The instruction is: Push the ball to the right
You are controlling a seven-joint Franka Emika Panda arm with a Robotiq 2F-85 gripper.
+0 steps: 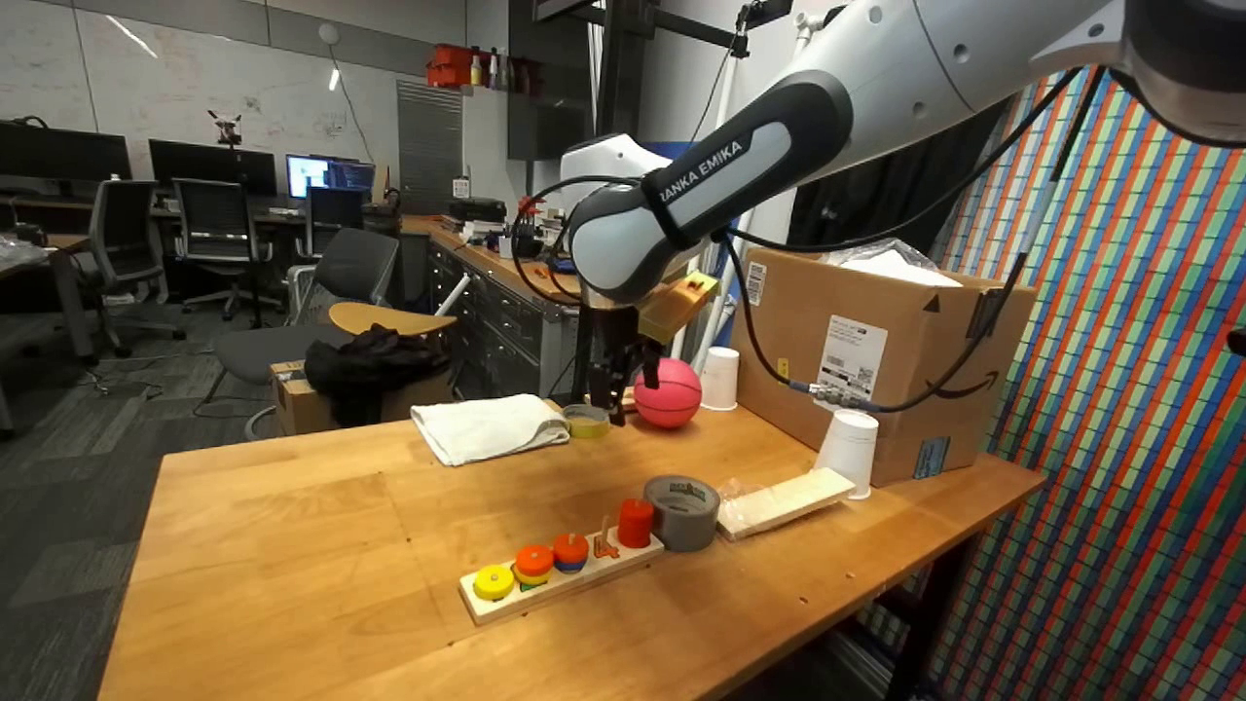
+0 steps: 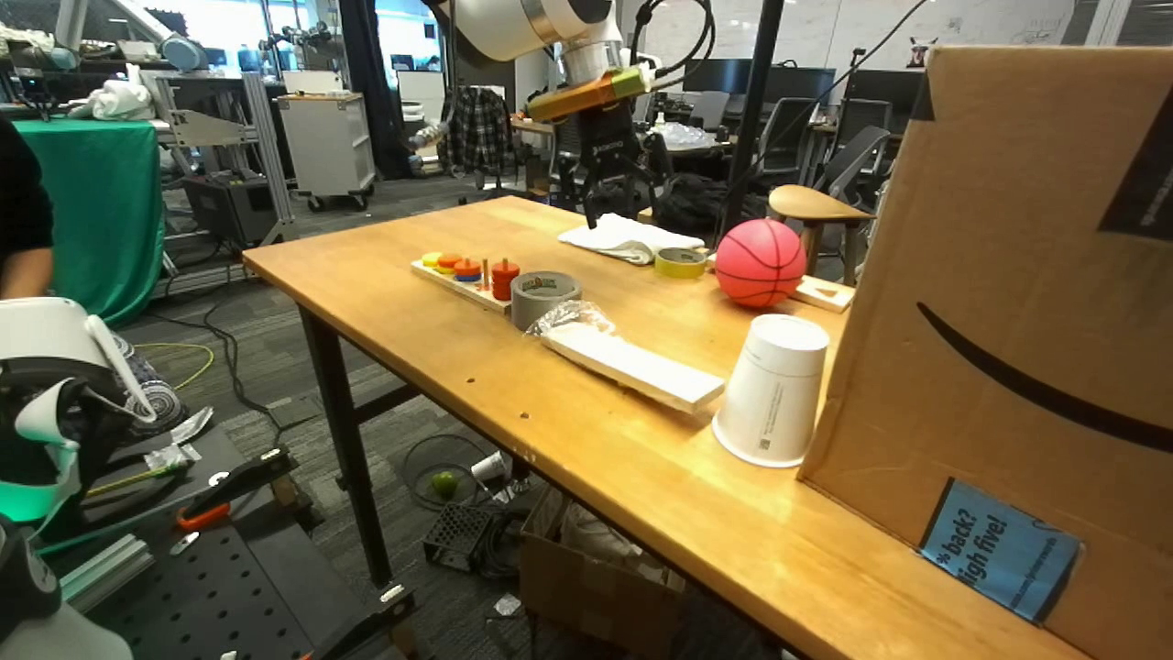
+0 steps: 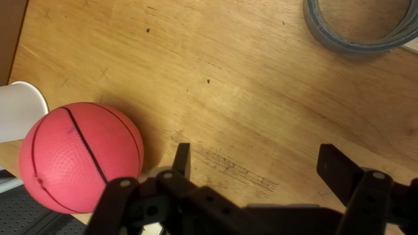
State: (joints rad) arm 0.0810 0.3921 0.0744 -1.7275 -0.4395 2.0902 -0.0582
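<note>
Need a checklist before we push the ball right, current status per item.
1. End effector empty: ok, jaws open, nothing held.
2. End effector apart from pink basketball: ok, a gap shows in an exterior view.
3. End effector on the basketball's left for a rightward push: ok, in both exterior views.
4. End effector low enough to push: cannot tell, height unclear.
5. Path clear: not ok; in an exterior view, white paper cup and cardboard box stand right of the basketball.
</note>
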